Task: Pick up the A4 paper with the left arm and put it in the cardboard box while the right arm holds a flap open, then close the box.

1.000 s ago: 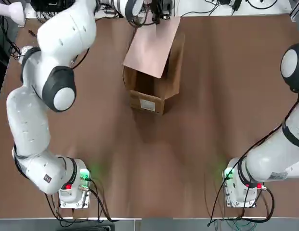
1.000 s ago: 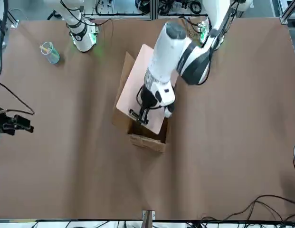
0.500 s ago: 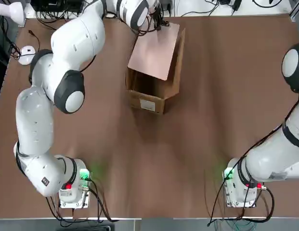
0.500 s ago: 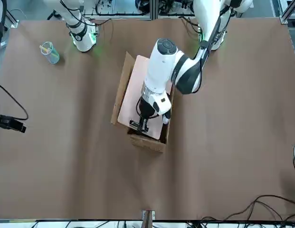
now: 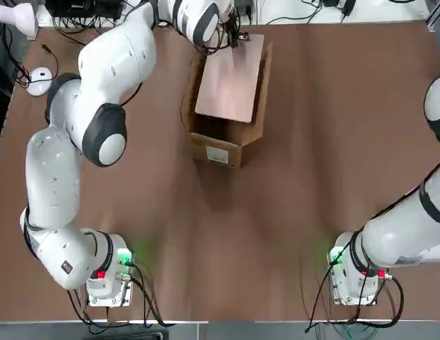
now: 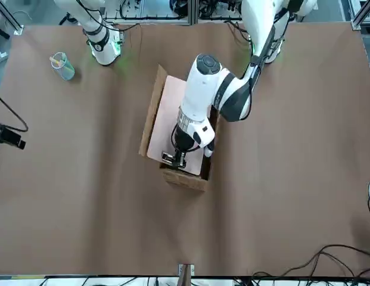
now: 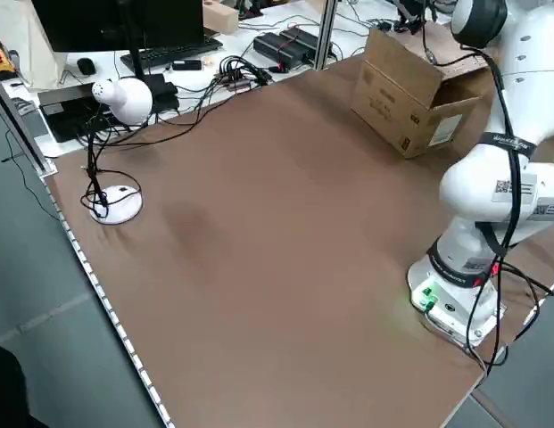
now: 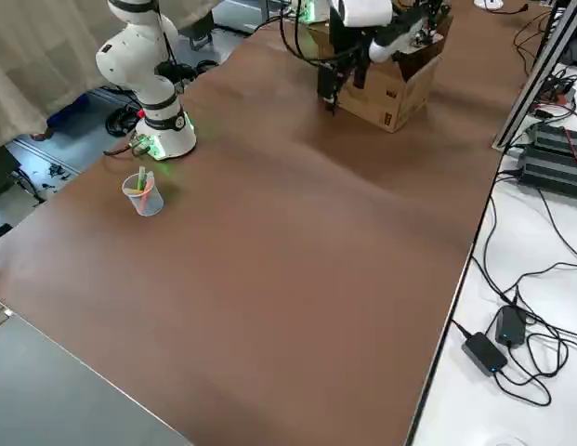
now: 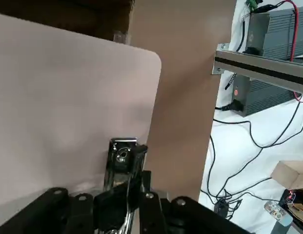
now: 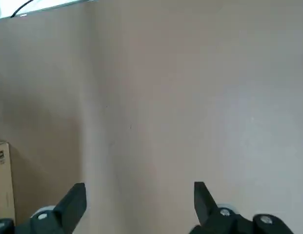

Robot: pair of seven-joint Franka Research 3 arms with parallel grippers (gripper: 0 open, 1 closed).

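Left wrist view: jaws clamp A4 paper's [image 9: 58, 117] clip.

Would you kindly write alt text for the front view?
The left gripper holds the A4 paper by its clip, flat over the open cardboard box mid-table. A plastic cup stands near the right arm's base.

Matt corrugated cardboard box [image 5: 227, 138], shiny metal clip [image 9: 121, 158]

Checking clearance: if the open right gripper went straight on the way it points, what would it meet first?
Probably the bare brown table: nothing else lies ahead of the right gripper, though depth is unclear.
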